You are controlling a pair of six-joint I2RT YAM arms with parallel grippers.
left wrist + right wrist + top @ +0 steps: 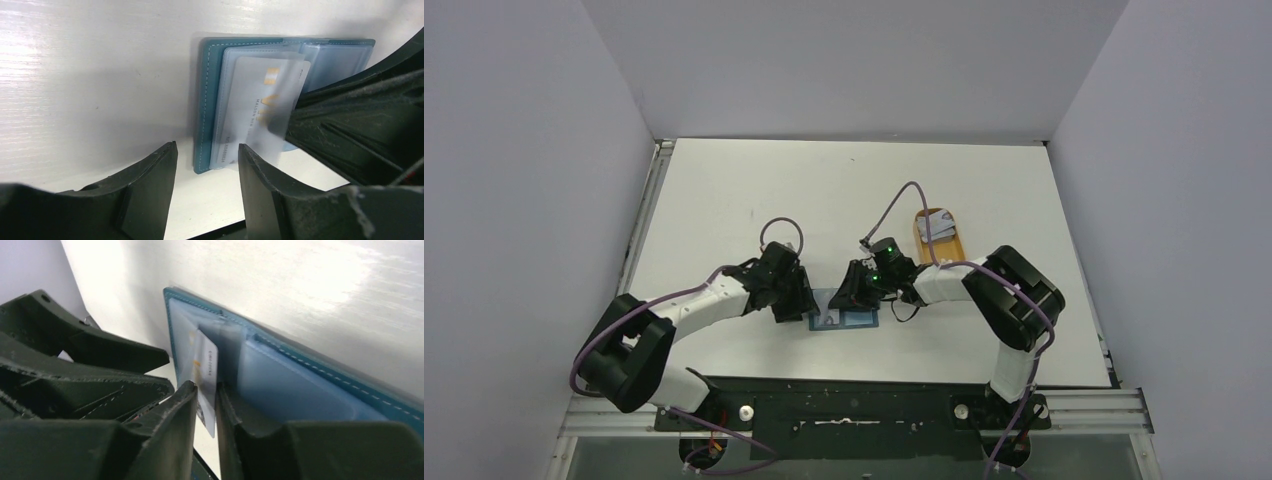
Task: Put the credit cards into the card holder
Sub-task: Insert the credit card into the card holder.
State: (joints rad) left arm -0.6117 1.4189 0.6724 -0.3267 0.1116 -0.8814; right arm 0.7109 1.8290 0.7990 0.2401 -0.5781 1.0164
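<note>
Nearest the lens in the right wrist view, the dark fingers of the right gripper [205, 392] are seen with a narrow slot between them. A whitish credit card [207, 365] is lodged on edge in that slot. Its lower part is framed by the two fingers, and its upper part is pushed against a clear sleeve [187, 347] of the card holder [310, 390]. Whether the card is pressed by the pads or merely stands between them cannot be told.

The card holder is laid open and flat on the white table [724, 190], close to the near edge and between the two arms. Its teal inside and clear sleeves are turned upward.

The left gripper [207, 146] is held low at the left edge of the holder. Its jaws are parted and nothing is held in them. Bare table and part of the holder are seen in the gap, and the holder's near-left corner is seen just beyond the fingertips. No contact between this gripper and the holder can be made out.

From the left wrist view, the card is seen lying slantwise across the left half of the holder, partly veiled by the sleeve, with the right gripper's fingers at its right edge.

An orange tray [956, 248] is set farther back and to the right, well apart from the holder. More cards [937, 226] are seen inside it.
</note>
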